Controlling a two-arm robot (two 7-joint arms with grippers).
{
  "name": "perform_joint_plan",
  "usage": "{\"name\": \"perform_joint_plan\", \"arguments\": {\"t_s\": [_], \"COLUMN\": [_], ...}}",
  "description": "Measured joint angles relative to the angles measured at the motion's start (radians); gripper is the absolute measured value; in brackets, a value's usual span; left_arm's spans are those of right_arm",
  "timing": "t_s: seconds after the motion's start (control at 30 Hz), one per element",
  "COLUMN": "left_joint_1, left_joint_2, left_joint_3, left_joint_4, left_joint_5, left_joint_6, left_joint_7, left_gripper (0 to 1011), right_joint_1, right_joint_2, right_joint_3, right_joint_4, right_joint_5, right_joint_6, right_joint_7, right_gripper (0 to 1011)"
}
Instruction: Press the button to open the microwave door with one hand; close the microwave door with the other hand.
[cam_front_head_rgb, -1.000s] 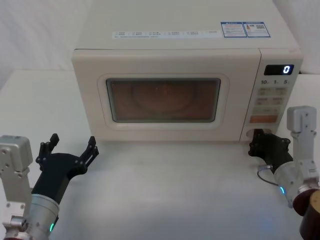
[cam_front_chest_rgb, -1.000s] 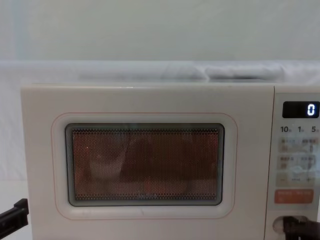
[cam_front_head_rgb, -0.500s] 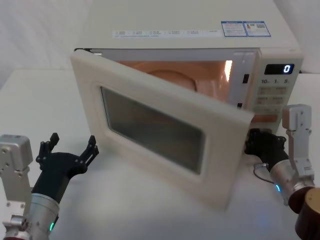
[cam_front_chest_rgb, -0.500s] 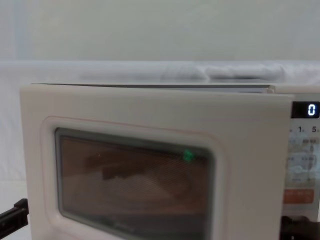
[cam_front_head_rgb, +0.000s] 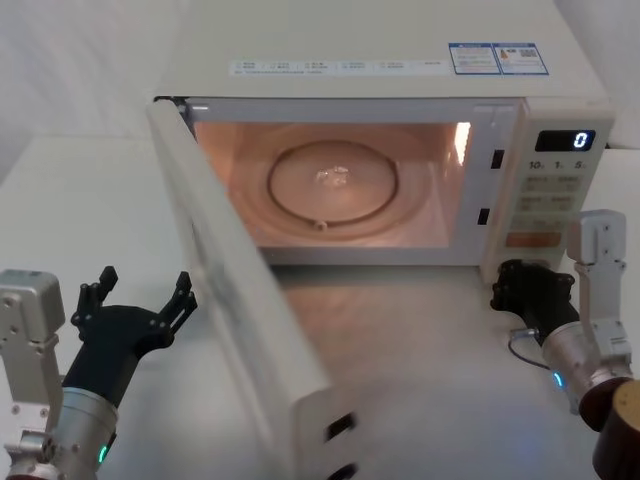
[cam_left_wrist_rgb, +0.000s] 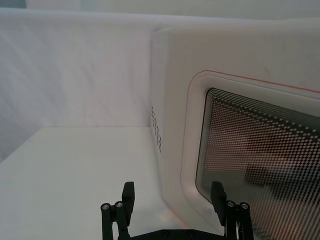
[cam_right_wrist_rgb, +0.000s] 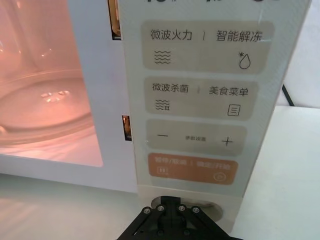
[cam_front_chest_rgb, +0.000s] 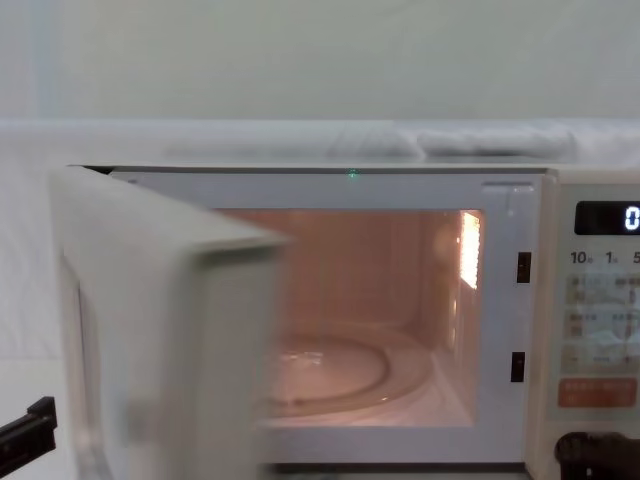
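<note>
The microwave door (cam_front_head_rgb: 235, 330) stands swung far out to the front left, its window (cam_left_wrist_rgb: 255, 150) facing my left gripper. My left gripper (cam_front_head_rgb: 135, 300) hovers open just left of the door's outer face, fingers (cam_left_wrist_rgb: 127, 196) spread and not touching it. The lit cavity with its glass turntable (cam_front_head_rgb: 330, 185) is exposed. My right gripper (cam_right_wrist_rgb: 169, 209) is shut, its tips at the button (cam_right_wrist_rgb: 211, 206) at the bottom of the control panel (cam_front_head_rgb: 552, 195), hiding most of it. The chest view has the blurred door (cam_front_chest_rgb: 170, 340) at the left and the right gripper (cam_front_chest_rgb: 595, 455) at the lower right.
The orange key (cam_right_wrist_rgb: 192, 169) sits just above the button. The display (cam_front_head_rgb: 563, 141) reads 0. The microwave stands on a white table (cam_front_head_rgb: 430, 380), with bare surface in front between the door and my right arm. A white wall rises behind.
The door has sprung from shut to wide open, sweeping out toward the front left. My right gripper is still at the panel. The left arm has stayed in place.
</note>
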Motion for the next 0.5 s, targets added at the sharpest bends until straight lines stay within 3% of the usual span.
{"name": "perform_joint_plan", "arguments": {"t_s": [0.5], "left_joint_1": [0.0], "left_joint_2": [0.0], "left_joint_3": [0.0], "left_joint_4": [0.0], "left_joint_5": [0.0], "left_joint_6": [0.0], "left_joint_7": [0.0], "left_gripper": [1001], "right_joint_1": [-0.04], "right_joint_2": [0.005], "right_joint_3": [0.001], "right_joint_4": [-0.059], "right_joint_5": [-0.011], "right_joint_6": [0.017], "right_joint_7": [-0.006], "right_gripper": [0]}}
